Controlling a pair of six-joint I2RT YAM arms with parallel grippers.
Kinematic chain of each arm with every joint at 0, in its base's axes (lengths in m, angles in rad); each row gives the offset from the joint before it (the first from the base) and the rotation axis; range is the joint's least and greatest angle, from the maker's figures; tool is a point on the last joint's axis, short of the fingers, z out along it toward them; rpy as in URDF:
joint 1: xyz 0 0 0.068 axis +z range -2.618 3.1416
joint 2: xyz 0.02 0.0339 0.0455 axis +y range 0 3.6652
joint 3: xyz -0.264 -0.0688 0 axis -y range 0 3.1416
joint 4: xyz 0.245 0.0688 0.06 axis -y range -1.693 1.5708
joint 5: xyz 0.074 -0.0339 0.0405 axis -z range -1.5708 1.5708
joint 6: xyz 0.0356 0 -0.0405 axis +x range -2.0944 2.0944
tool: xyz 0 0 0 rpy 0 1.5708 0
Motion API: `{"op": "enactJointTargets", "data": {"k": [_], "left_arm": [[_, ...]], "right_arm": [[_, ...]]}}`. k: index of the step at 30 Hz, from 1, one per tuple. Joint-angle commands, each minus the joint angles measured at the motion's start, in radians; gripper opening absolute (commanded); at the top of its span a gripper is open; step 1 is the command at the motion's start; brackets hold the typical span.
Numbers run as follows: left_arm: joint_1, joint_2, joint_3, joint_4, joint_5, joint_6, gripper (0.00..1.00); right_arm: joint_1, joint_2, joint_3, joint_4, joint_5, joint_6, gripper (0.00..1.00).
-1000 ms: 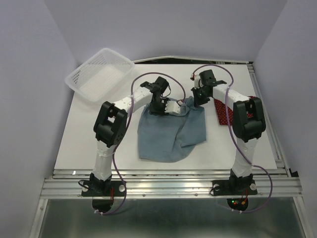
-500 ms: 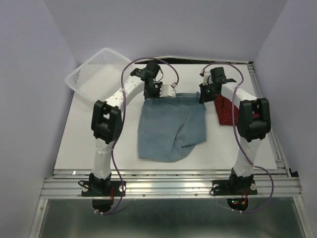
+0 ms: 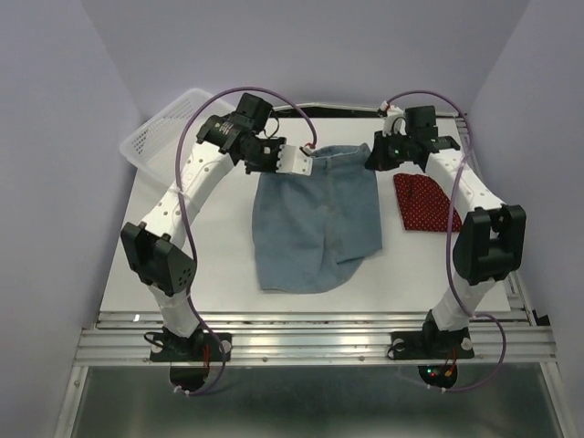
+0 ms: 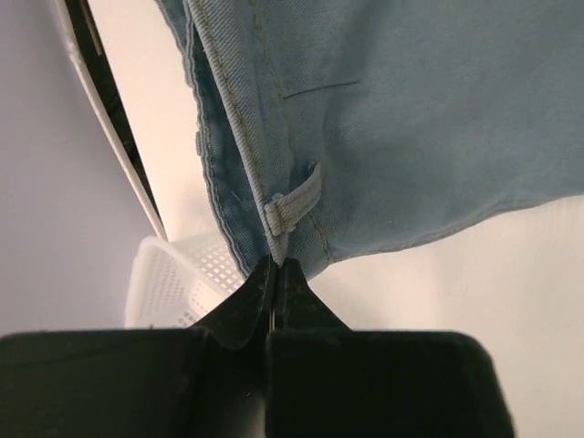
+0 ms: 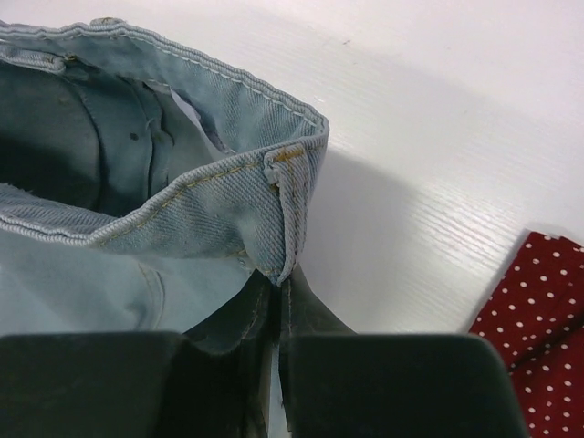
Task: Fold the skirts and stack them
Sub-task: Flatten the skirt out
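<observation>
A white table is seen from above, with both arms reaching out over it to its far side.

The denim skirt is spread in the middle of the table, its rounded hem toward the near edge. Its waistband is stretched along the far side between the two grippers. In the right wrist view the waistband is seen standing open, so that the darker inside is shown.

A white mesh basket is set at the far left corner and is partly hidden behind the left arm.

The red skirt, dotted white, is laid flat just to the right of the denim skirt. A narrow strip of bare table is left between them, and its right end is covered by the right arm.

The left gripper is clenched on the left end of the waistband. In its wrist view the cloth is seen pinched between the closed fingers, just below a belt loop.

The right gripper is clenched on the right end of the waistband, where the folded corner is pinched between the fingers.
</observation>
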Motion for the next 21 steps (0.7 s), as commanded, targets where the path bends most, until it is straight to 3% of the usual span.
{"op": "enactJointTargets", "data": {"k": [1,4,5,6,8,9,10,17,21], "left_arm": [[0.024,-0.016,-0.078,-0.099,-0.086,0.021,0.0],[0.03,0.01,-0.103,-0.067,-0.069,0.023,0.0],[0.039,0.015,-0.12,-0.049,-0.06,0.029,0.0],[0.044,0.019,-0.13,-0.026,-0.055,0.032,0.0],[0.05,0.031,-0.152,0.017,-0.055,0.044,0.0],[0.051,0.039,-0.173,0.023,-0.063,0.053,0.0],[0.054,0.062,-0.183,0.03,-0.089,0.056,0.0],[0.103,0.131,-0.261,0.146,-0.121,0.064,0.0],[0.11,0.162,-0.273,0.249,-0.149,0.044,0.12]], "right_arm": [[-0.034,0.057,0.042,-0.061,0.055,-0.063,0.01],[-0.034,0.119,0.067,-0.104,-0.023,-0.066,0.02],[-0.034,0.134,0.081,-0.112,-0.043,-0.063,0.09],[-0.034,0.149,0.085,-0.115,-0.058,-0.06,0.33],[-0.034,0.191,0.096,-0.115,-0.087,-0.052,0.49],[-0.034,0.205,0.101,-0.115,-0.086,-0.052,0.64],[-0.034,0.229,0.108,-0.115,-0.075,-0.052,0.69],[-0.034,0.367,0.259,-0.114,-0.089,-0.032,0.69],[-0.034,0.479,0.397,-0.113,-0.182,0.029,0.68]]}}
